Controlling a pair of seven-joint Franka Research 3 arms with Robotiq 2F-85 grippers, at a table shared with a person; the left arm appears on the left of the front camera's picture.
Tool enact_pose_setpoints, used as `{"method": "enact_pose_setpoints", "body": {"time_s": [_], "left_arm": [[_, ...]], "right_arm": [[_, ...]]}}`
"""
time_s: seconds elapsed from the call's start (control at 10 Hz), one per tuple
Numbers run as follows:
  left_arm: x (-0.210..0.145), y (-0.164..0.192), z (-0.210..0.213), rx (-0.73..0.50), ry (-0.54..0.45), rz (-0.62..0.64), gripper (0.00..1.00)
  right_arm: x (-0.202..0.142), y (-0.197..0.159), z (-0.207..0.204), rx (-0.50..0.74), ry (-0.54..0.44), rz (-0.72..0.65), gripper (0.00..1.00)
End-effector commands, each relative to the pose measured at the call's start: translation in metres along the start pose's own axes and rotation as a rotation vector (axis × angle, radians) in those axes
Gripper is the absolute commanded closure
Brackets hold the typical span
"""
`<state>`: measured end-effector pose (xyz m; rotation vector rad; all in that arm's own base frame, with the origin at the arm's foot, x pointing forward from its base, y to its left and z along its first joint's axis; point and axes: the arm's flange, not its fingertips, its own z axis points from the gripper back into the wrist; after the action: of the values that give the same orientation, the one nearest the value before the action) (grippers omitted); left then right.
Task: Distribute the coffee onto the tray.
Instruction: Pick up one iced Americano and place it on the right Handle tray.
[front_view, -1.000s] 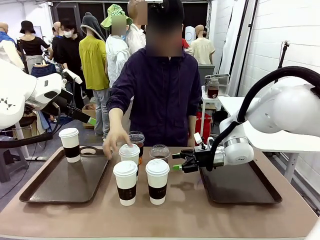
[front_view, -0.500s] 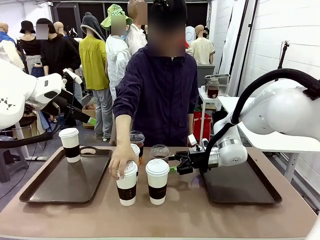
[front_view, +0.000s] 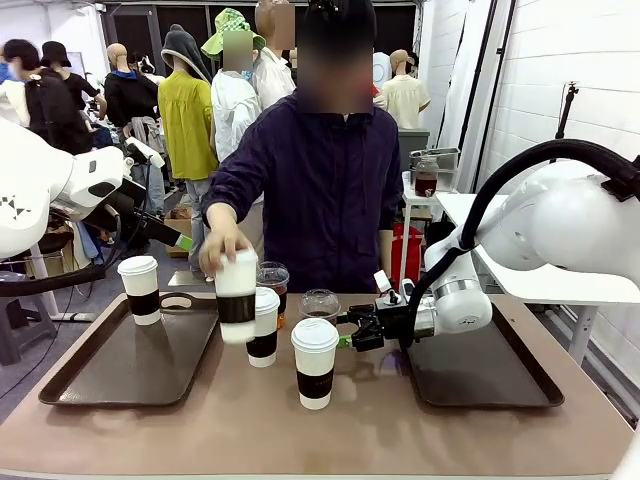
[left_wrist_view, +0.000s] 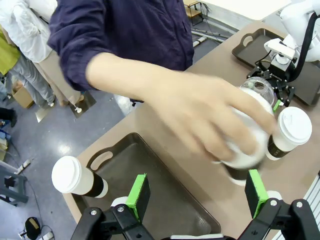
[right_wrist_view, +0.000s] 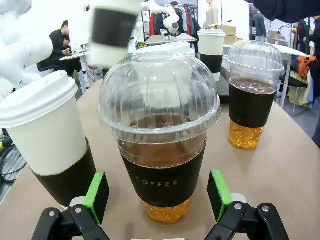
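The person's hand holds a sleeved paper cup (front_view: 237, 295) lifted above the table, next to the left tray (front_view: 110, 375). Another paper cup (front_view: 140, 289) stands on that tray's far corner. Two more paper cups (front_view: 264, 325) (front_view: 314, 362) stand mid-table. An iced coffee (front_view: 320, 303) sits just ahead of my right gripper (front_view: 352, 331), which is open. In the right wrist view its green pads (right_wrist_view: 97, 195) flank this cup (right_wrist_view: 160, 150) without touching it. A second iced coffee (front_view: 273, 279) stands farther back. My left gripper (left_wrist_view: 196, 192) hovers open above the left tray (left_wrist_view: 165, 210) and the person's hand.
The right tray (front_view: 480, 375) lies under my right arm with nothing on it. The person stands at the far edge, one arm reaching over the left-middle of the table. Bystanders and furniture lie beyond the table.
The person's hand closed on the front-left paper cup and lifted it up and left toward the left tray. My right gripper crept slightly left toward the iced coffee.
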<state>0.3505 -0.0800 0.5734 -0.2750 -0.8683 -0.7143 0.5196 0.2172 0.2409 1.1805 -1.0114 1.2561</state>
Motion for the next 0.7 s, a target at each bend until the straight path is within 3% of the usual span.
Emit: {"method": "enact_pose_setpoints", "body": {"time_s": [0.0,0.6], "left_arm": [[-0.001,0.001,0.001,-0.006,-0.001,0.004,0.00],[-0.001,0.001,0.001,-0.006,-0.001,0.004,0.00]], "right_arm": [[-0.001,-0.010,-0.012,0.004,0.010,-0.022,0.00],[-0.003,-0.013,-0.032,0.030,0.016,-0.036,0.00]]}}
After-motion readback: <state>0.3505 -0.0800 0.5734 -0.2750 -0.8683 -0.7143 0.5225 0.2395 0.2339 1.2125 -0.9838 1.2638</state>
